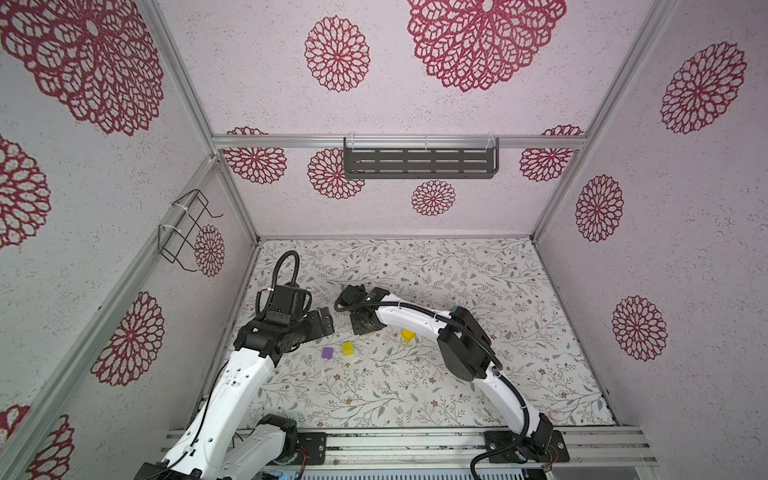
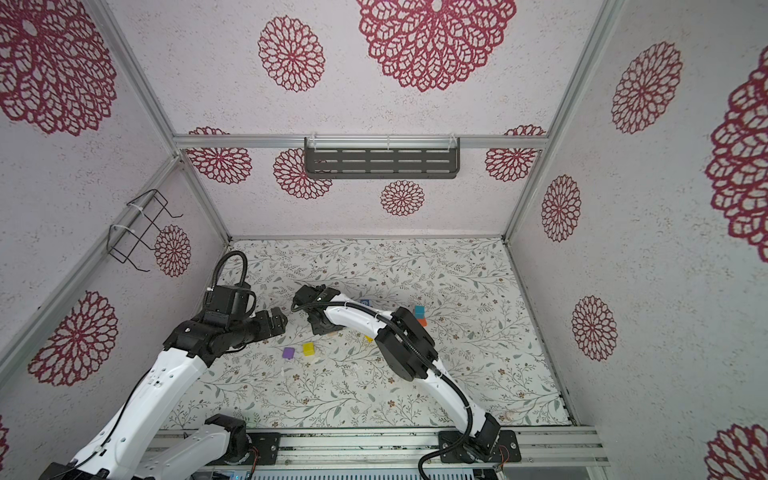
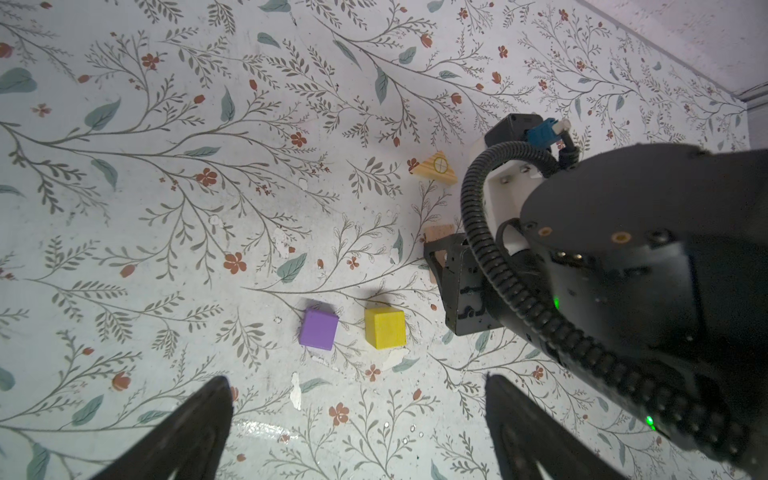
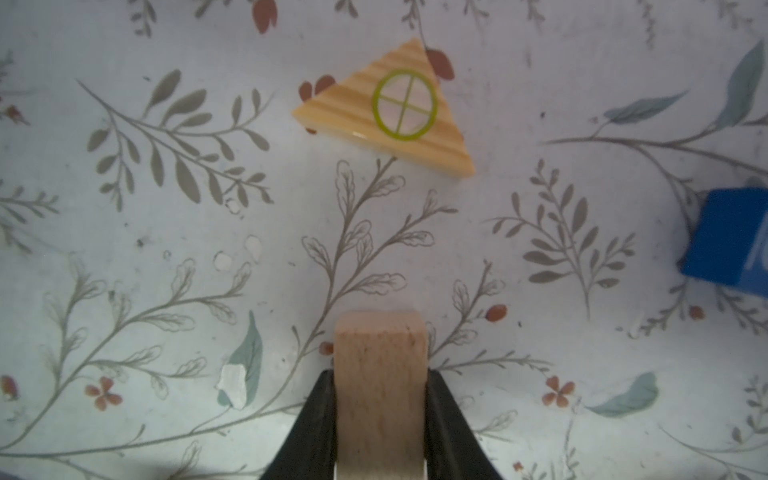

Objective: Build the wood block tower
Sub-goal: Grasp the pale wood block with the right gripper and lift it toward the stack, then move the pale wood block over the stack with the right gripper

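Stacking looks barely begun: right gripper [image 4: 380, 376] pinches tan block [image 4: 380, 345], lower centre; left gripper [image 3: 357, 380] gapes empty; purple cube [image 3: 318, 328], yellow cube [image 3: 385, 328] lie loose.

We see a purple cube [image 1: 328, 353] and a yellow cube [image 1: 348, 348] side by side, not touching, left of the table's [image 1: 498, 395] middle. A wooden triangle [image 4: 386, 110] lies flat near a plain tan block [image 4: 380, 374], with a blue cube [image 4: 731, 241] further off.
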You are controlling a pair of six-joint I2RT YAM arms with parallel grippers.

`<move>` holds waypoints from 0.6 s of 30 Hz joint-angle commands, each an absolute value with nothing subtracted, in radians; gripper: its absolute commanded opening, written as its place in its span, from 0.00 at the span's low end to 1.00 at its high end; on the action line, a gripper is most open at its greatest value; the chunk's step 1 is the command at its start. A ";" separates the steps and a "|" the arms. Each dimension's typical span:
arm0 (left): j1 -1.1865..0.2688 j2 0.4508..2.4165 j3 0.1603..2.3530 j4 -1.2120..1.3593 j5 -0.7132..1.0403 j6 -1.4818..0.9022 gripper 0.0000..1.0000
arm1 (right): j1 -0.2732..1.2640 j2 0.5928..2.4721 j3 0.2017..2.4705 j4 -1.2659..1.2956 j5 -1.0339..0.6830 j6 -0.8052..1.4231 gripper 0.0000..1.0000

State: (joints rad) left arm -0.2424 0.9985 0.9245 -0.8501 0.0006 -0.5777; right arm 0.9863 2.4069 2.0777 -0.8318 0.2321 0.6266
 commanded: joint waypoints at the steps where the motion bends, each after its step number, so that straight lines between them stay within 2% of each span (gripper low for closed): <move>1: -0.251 0.988 0.948 -0.806 0.034 -0.560 0.97 | 0.968 2.270 2.110 -0.913 0.262 0.574 0.19; 7: -0.361 1.100 1.060 -0.829 -0.041 -0.582 0.97 | 0.929 2.142 2.088 -0.981 0.253 0.501 0.19; 18: -0.520 1.348 1.255 -0.781 -0.123 -0.638 0.97 | 0.746 1.801 1.835 -0.994 0.189 0.385 0.19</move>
